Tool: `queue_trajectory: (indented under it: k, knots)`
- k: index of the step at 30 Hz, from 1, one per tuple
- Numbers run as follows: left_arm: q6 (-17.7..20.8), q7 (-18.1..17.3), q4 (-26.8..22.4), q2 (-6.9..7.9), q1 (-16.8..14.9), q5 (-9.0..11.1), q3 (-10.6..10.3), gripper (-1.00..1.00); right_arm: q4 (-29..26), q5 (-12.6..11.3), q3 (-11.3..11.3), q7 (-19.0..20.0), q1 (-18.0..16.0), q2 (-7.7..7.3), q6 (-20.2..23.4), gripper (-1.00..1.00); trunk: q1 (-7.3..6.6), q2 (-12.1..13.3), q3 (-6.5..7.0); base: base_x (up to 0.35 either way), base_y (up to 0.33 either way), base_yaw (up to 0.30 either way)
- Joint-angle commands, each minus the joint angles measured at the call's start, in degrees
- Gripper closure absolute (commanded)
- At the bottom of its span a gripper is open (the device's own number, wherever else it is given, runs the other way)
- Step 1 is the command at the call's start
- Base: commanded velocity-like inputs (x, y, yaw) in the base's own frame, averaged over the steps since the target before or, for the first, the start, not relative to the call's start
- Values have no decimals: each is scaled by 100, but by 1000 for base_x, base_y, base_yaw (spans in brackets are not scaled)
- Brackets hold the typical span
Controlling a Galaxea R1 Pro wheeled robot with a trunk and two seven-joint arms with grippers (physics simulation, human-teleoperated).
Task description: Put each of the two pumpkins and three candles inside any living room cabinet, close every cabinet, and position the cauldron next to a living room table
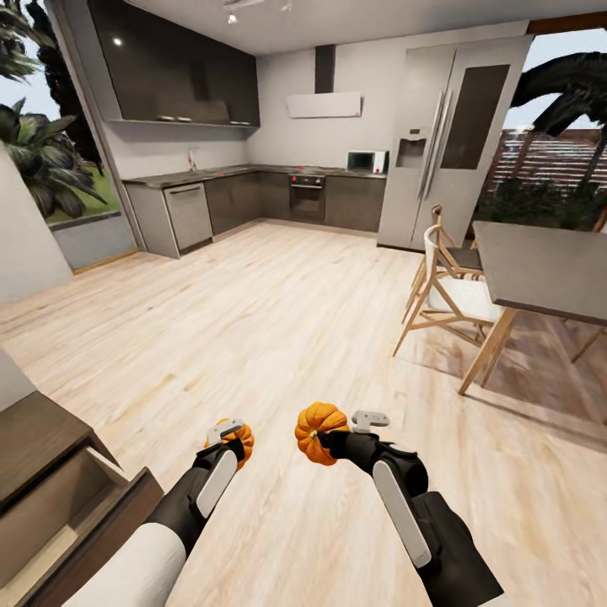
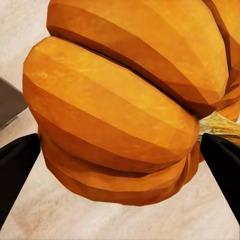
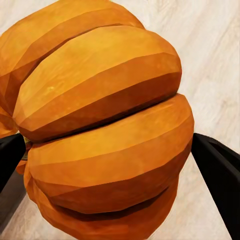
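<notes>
Left end effector [image 1: 229,438] and right end effector [image 1: 337,438] are each clamped on a pumpkin [image 1: 319,432]. Risk: rounded ribs may slip free above the floor [image 1: 278,303] before reaching the open cabinet [image 1: 59,497].

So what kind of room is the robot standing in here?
Most likely an open-plan home kitchen and dining area: a tall fridge, a built-in oven under a counter, and a dining table with wooden chairs.

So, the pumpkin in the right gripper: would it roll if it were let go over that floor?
Probably. The pumpkin in the right gripper looks round and ribbed, so it would likely roll a little on the wood floor, though the ribs may stop it soon. It looks rigid, keeping its shape between the fingers, so it probably won't squash.
</notes>
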Motion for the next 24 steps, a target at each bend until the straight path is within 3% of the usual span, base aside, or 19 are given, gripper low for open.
queue_trajectory:
  k: [1, 10, 18, 24]
  knots:
    - [16, 52, -7, 3, -5, 31, -22, 100, -9, -71, 5, -56, -2, -3, 12, 100, 2, -3, -2, 211, -99, 277]
    - [16, 52, -9, -6, -5, 36, -22, 100, -10, -78, 5, -55, -4, -8, 12, 100, 2, -3, 26, 201, -91, 277]
    - [12, 84, -93, -25, -5, 81, 2, 100, -2, -78, 5, -47, -4, -16, 14, 100, 2, -3, 51, 25, -9, 277]
    - [15, 95, -169, -31, -5, 92, 20, 100, -1, -78, 5, -47, 2, -10, 21, 100, -130, 238, 178, 0, 0, 277]
